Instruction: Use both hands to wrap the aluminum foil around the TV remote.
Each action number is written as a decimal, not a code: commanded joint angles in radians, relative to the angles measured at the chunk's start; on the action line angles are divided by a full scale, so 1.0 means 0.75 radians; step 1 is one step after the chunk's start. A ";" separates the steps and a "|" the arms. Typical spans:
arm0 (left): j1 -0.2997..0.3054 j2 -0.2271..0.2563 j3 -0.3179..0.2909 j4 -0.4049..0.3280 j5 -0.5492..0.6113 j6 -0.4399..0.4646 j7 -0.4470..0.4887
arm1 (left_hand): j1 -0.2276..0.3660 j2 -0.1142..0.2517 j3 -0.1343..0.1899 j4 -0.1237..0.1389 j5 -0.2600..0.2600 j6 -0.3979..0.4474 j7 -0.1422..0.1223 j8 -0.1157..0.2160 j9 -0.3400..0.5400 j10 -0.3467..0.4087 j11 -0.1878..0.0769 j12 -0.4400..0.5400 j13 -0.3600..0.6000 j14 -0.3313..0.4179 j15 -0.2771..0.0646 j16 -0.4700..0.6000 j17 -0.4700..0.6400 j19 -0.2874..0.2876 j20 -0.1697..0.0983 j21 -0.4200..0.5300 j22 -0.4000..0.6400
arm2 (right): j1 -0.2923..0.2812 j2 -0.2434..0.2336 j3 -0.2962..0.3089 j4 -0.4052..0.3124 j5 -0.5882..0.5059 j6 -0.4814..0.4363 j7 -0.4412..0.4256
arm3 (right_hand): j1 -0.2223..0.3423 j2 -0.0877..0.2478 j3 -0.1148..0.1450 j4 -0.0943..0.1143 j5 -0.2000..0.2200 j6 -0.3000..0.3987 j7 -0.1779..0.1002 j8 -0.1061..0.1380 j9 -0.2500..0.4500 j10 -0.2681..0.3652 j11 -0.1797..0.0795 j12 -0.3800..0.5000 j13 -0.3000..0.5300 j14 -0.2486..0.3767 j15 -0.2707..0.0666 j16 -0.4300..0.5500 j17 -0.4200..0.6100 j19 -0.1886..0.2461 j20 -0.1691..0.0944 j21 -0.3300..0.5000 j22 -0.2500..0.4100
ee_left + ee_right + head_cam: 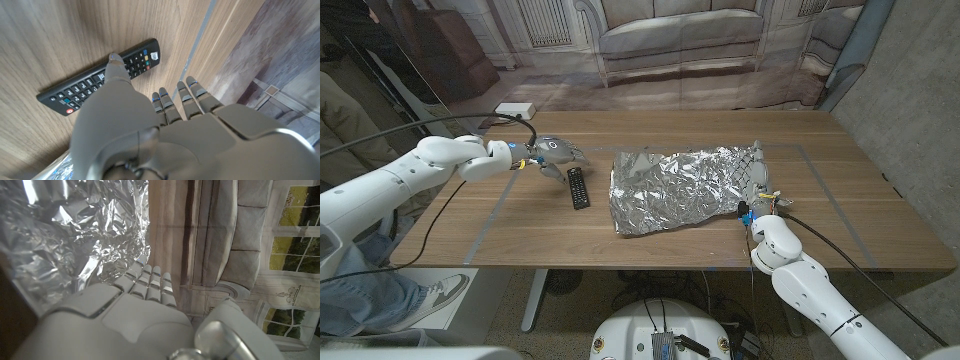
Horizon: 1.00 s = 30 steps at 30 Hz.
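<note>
Remote (pixel 578 187) bare on table (pixel 470 240), just left of foil (pixel 682 187). Left hand (pixel 552 152) above remote, fingers spread, empty, probably lining up grab. Right hand (pixel 756 178) at foil's right edge, grip unclear.

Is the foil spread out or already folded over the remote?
Spread out. The crumpled foil lies open on the table, and the remote sits bare on the wood beside it, under the left hand.

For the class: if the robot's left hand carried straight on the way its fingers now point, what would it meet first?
Most likely the black TV remote. In the left wrist view the left hand reaches over it, one finger already at its buttons. The crinkled aluminum foil sheet lies further on; whether that finger touches is unclear.
</note>
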 commanded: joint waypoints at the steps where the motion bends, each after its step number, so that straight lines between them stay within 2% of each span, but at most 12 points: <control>1: -0.031 0.013 0.031 0.029 0.014 -0.018 -0.002 | 0.001 -0.007 0.000 0.007 0.005 0.010 -0.004 0.004 0.006 0.013 -0.005 0.002 0.005 0.012 -0.174 0.004 0.003 0.010 -0.117 -0.003 0.003 | 0.008 -0.002 0.001 -0.014 -0.011 -0.018 -0.018 | 0.000 0.012 0.005 -0.008 -0.004 0.011 -0.001 0.005 0.008 0.013 0.002 -0.005 0.001 0.015 0.000 0.002 0.005 0.014 -0.013 -0.006 0.007; 16: -0.065 -0.020 0.069 0.076 0.021 -0.042 0.002 | 0.002 -0.004 -0.002 0.012 0.006 0.020 0.000 0.003 0.006 0.020 0.002 -0.001 0.004 0.025 -0.167 0.004 0.004 0.018 -0.108 -0.006 0.003 | 0.003 0.012 0.005 0.000 -0.021 0.007 -0.024 | 0.000 0.013 0.004 -0.009 -0.005 0.012 -0.001 0.004 0.008 0.017 0.002 -0.005 0.002 0.019 -0.001 0.001 0.005 0.017 -0.014 -0.011 0.008; 23: -0.074 -0.035 0.090 0.111 0.015 -0.047 -0.004 | 0.006 0.000 -0.003 0.016 0.007 0.063 0.000 0.016 0.006 0.040 0.002 0.001 0.004 0.042 -0.168 0.005 0.004 0.033 -0.104 -0.006 0.003 | 0.003 0.012 0.002 0.004 -0.013 -0.017 -0.031 | 0.000 0.013 0.003 -0.010 -0.005 0.014 0.000 0.005 0.008 0.018 0.001 -0.006 0.002 0.020 -0.001 0.000 0.005 0.018 -0.014 -0.013 0.008; 30: -0.110 -0.073 0.127 0.183 0.022 -0.065 0.005 | 0.011 0.005 -0.001 0.018 0.008 0.083 -0.003 0.020 0.005 0.060 -0.002 0.004 0.004 0.059 -0.175 0.007 0.005 0.048 -0.102 -0.004 0.003 | 0.015 0.013 -0.009 0.018 -0.013 -0.014 -0.013 | -0.001 0.013 0.002 -0.010 -0.005 0.013 -0.002 0.004 0.008 0.022 0.002 -0.005 0.002 0.022 -0.001 -0.001 0.005 0.020 -0.012 -0.016 0.008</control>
